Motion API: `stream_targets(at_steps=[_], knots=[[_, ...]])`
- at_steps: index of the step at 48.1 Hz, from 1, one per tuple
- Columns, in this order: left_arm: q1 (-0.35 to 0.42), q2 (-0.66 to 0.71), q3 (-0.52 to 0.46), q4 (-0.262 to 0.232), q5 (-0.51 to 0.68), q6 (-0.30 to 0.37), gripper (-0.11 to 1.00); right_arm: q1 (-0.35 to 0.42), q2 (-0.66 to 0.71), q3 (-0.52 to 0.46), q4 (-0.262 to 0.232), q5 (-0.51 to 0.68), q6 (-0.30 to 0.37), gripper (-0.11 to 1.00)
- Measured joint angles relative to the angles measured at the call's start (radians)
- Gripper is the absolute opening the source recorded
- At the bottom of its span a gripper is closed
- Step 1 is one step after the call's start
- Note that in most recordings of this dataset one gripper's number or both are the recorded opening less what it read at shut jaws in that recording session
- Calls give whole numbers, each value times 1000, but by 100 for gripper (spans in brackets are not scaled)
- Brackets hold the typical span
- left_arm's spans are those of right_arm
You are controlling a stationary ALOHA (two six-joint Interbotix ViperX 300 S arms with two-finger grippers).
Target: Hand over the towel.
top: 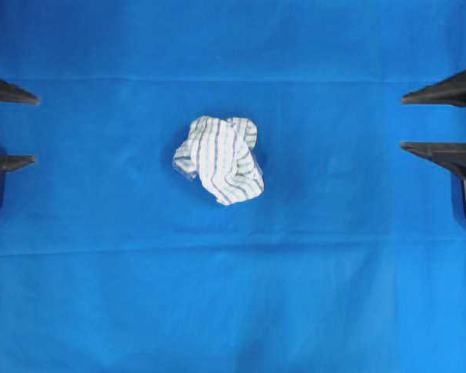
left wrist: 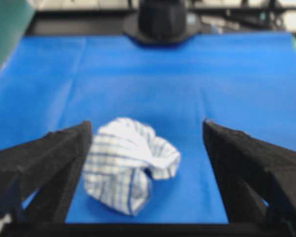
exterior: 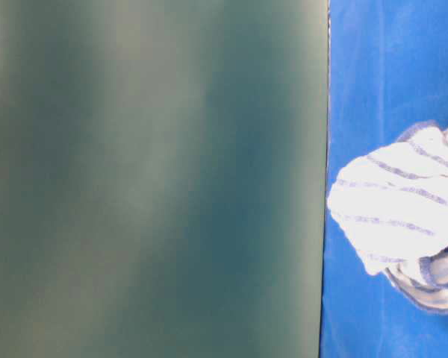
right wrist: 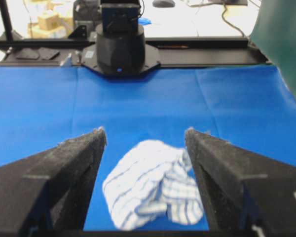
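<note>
The towel (top: 219,158), a crumpled white cloth with thin blue and grey stripes, lies bunched near the middle of the blue cloth. It also shows as the towel (exterior: 403,212), the towel (left wrist: 129,163) and the towel (right wrist: 153,190). My left gripper (top: 36,130) stands open at the left edge, well apart from it. My right gripper (top: 402,122) stands open at the right edge, also clear of it. In the wrist views my left gripper (left wrist: 147,129) and my right gripper (right wrist: 145,132) frame the towel from a distance, with nothing between the fingers.
A large plain blue cloth (top: 233,295) covers the table. A dark green panel (exterior: 149,179) fills the left of the table-level view. The opposite arm's black base (right wrist: 119,49) stands at the far edge of the blue cloth.
</note>
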Motion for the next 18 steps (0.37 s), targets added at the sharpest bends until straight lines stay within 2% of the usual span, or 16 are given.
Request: stream_targets(at_steps=[9,18], knots=[[0,-172,89,-2,78,-14,87,2,-158,141,2,0,0,68],[0,-281,149,-2,164,-26,87,2,-249,242,11,-2,2,68]])
